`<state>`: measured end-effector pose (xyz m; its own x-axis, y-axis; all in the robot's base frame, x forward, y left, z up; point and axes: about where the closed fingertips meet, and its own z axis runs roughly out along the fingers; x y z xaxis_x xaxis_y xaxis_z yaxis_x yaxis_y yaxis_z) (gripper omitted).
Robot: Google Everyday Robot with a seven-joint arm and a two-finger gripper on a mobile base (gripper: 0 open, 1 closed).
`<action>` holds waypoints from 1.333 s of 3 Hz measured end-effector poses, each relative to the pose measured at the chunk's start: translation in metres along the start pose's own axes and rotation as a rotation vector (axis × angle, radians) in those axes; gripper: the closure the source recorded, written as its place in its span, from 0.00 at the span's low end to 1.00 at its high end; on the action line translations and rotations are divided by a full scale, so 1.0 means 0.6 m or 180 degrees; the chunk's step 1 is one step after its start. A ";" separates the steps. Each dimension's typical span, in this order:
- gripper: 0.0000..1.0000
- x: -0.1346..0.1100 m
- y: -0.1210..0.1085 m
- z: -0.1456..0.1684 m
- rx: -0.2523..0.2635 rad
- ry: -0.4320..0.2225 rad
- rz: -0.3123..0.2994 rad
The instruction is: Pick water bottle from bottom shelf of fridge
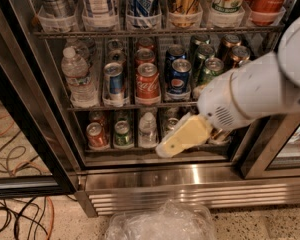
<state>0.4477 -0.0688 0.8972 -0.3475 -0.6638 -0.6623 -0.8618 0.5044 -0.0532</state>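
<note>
The water bottle (147,130), small and clear with a white cap, stands upright in a middle lane of the bottom shelf (135,157) of the fridge (190,184). My gripper (166,146), cream-coloured on a white arm, hangs in front of the bottom shelf. Its tip is just right of the bottle and a little lower, at the shelf's front edge. It hides the cans in the lanes to the right. I cannot tell whether it touches the bottle.
A red can (96,135) and a green can (122,133) stand left of the bottle. A bigger water bottle (77,76) and several cans fill the middle rack. A clear plastic bag (160,221) lies on the floor in front. Cables (20,219) lie at left.
</note>
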 end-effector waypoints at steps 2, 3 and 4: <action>0.00 0.029 0.100 0.098 -0.0065 -0.0343 0.0404; 0.00 0.030 0.099 0.098 -0.0060 -0.0342 0.0408; 0.00 0.048 0.108 0.133 -0.0069 -0.0380 0.0521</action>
<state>0.4115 -0.0111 0.8153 -0.4383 -0.5030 -0.7449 -0.8057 0.5872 0.0776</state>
